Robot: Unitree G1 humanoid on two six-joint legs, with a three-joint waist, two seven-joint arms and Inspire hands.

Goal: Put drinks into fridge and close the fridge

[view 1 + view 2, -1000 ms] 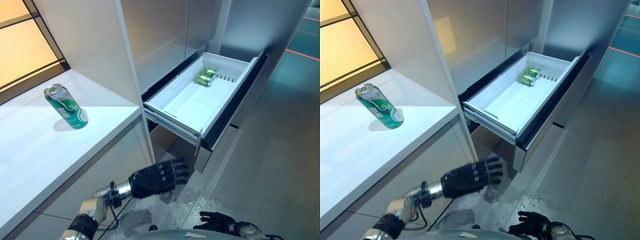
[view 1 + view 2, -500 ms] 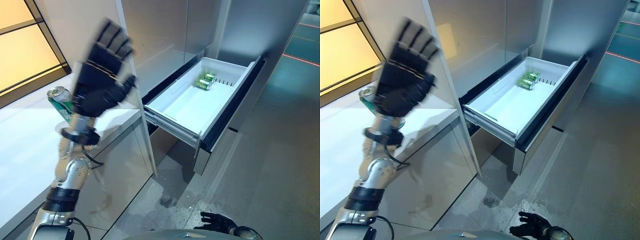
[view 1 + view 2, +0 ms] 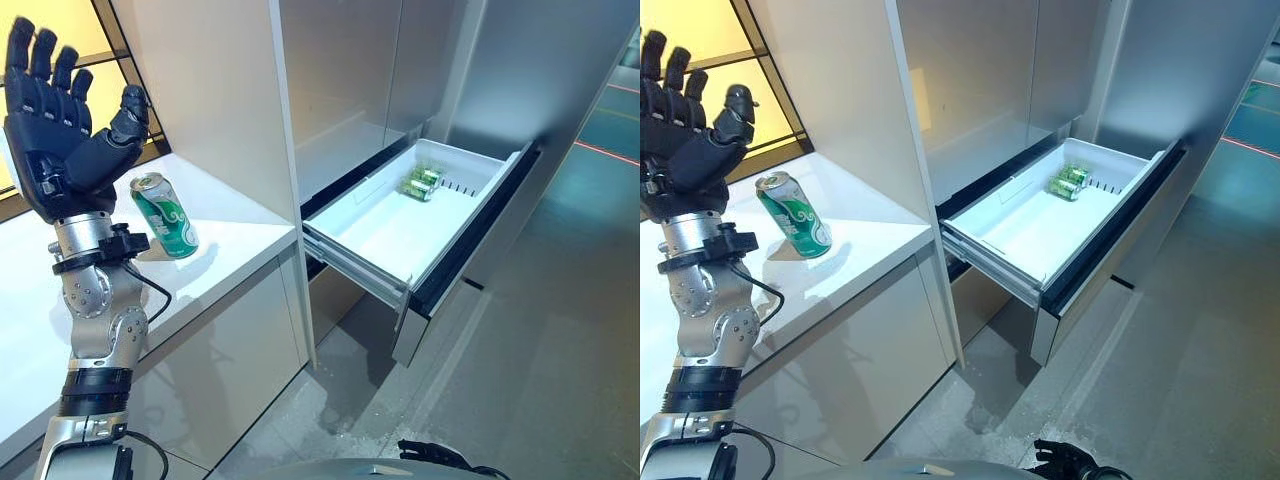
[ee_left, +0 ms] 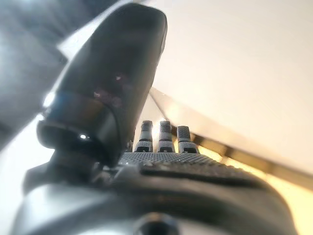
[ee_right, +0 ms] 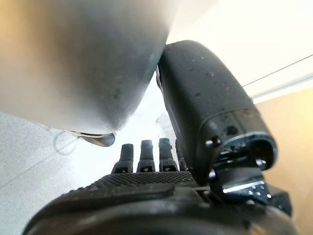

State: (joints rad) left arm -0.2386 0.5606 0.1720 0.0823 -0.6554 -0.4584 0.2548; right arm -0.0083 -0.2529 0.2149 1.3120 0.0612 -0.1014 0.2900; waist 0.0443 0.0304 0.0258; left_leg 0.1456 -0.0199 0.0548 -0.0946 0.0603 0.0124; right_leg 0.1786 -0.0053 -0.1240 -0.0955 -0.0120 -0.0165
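Note:
A green can (image 3: pixel 166 215) stands upright on the white counter (image 3: pixel 235 240). My left hand (image 3: pixel 60 140) is raised above the counter just left of the can, open with fingers straight up, holding nothing; it also shows in the left wrist view (image 4: pixel 161 169). The fridge drawer (image 3: pixel 352 262) is pulled out, white inside, with green cans (image 3: pixel 420 181) lying at its far end. My right hand (image 3: pixel 1062 462) hangs low at the bottom edge; in the right wrist view (image 5: pixel 146 193) its fingers are straight and empty.
A tall white cabinet panel (image 3: pixel 215 100) rises between the counter and the grey fridge front (image 3: pixel 350 80). The drawer's dark front (image 3: pixel 470 240) juts out over the grey tiled floor (image 3: pixel 540 340). An orange-lit window (image 3: pixel 70 20) lies behind the counter.
My left hand has risen from low in front of the cabinet to above the counter, left of the can, staying open. The camera has shifted a little; the can and drawer stay put.

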